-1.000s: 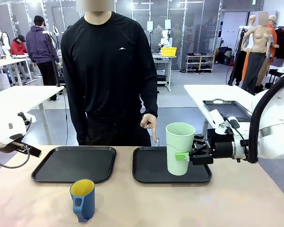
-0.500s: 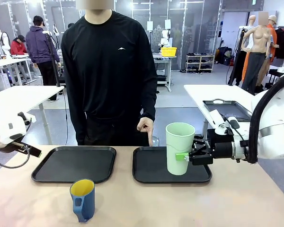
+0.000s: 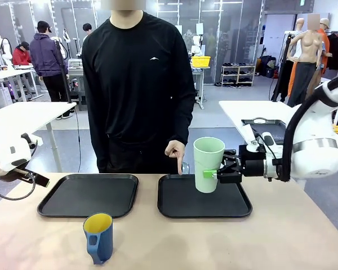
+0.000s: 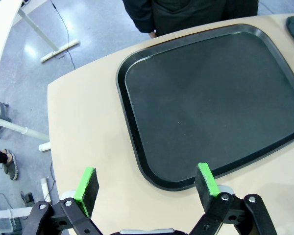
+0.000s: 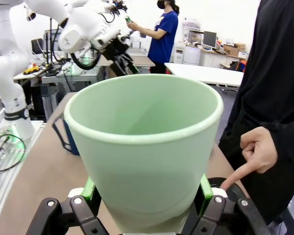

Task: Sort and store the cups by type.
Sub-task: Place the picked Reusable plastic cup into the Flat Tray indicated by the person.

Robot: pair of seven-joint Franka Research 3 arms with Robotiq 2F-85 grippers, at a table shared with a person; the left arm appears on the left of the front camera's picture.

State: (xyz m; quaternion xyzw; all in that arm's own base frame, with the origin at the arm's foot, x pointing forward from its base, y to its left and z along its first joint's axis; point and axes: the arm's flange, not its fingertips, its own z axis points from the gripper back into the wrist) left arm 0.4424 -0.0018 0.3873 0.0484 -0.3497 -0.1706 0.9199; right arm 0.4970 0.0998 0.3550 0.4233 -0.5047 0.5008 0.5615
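The pale mint-green tumbler [image 3: 209,163] hangs upright above the right black tray [image 3: 180,205], with my right gripper [image 3: 215,174] shut on its lower side. In the right wrist view the tumbler [image 5: 147,147] sits between my green pads [image 5: 89,188]. The dark-blue mug [image 3: 98,237] with yellow inside stands on the table near the front, left of centre. The left black tray [image 3: 89,194] is bare. My left gripper [image 4: 147,183] is open to the left of that tray. The person's hand [image 3: 176,152] points a finger down at the right tray's far edge.
A person in black stands at the far side of the table. In the right wrist view the mug [image 5: 68,137] shows behind the tumbler. Bare tabletop [image 3: 242,242] lies in front of both trays.
My right gripper has carried the tumbler slightly left and away. The person's hand kept pointing down at the tray's far edge.
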